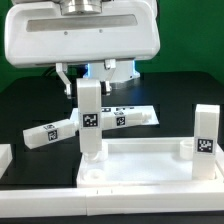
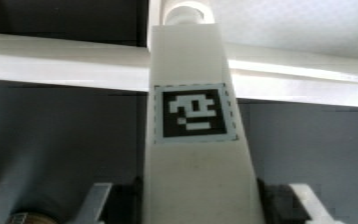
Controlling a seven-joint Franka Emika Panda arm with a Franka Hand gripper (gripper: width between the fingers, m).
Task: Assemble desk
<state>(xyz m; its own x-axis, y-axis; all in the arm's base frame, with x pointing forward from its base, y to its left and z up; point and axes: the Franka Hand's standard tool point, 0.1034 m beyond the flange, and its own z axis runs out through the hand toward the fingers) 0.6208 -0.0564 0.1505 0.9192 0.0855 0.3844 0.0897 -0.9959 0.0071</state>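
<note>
Desk leg [image 1: 88, 118], upright at the desk top's [image 1: 140, 168] 8 o'clock corner, clamped between the fingers [image 2: 101, 205]; likely fault: any tilt jams it there.

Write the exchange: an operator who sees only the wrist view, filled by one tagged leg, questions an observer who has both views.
Operator: Where is my leg's lower end?
Observer: The held leg stands upright, its lower end at the corner of the top on the exterior view's left.
Operator: Is any other leg standing?
Observer: Yes, a second leg is upright at the top's corner on the exterior view's right.
</note>
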